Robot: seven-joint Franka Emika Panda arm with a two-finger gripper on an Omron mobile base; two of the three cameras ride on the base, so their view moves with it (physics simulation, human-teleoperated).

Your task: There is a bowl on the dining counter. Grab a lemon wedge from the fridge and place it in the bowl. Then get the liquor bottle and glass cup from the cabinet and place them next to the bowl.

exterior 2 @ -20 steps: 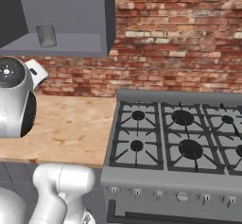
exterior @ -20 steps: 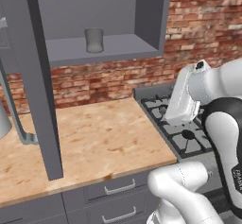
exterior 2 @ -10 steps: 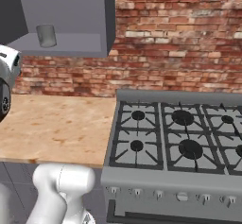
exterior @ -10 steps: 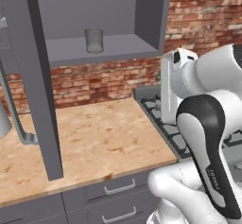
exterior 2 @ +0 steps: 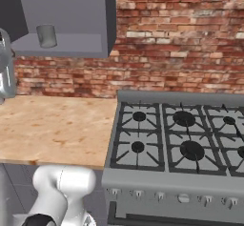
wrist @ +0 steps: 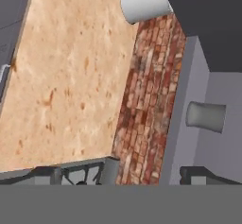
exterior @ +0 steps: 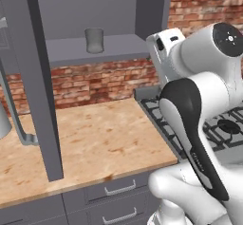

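Cabinet step: glass cup (wrist: pixel 206 116) sat on cabinet shelf (exterior: pixel 118 46), ahead and well apart from jaws. Jaws stood apart, empty. Next: reach in, straddle cup.

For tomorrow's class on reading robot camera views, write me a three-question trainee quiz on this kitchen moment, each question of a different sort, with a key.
1. True or false: the glass cup stands on the shelf of the open cabinet.
2. Multiple choice: what lies directly under the cabinet? A) the stove B) the wooden counter C) a sink
3. Fill in: the wall behind the stove is made of ____.

Key
1. True; the right base view shows it there too.
2. B, the wooden counter; the stove stands beside it.
3. Brick, the brick wall.
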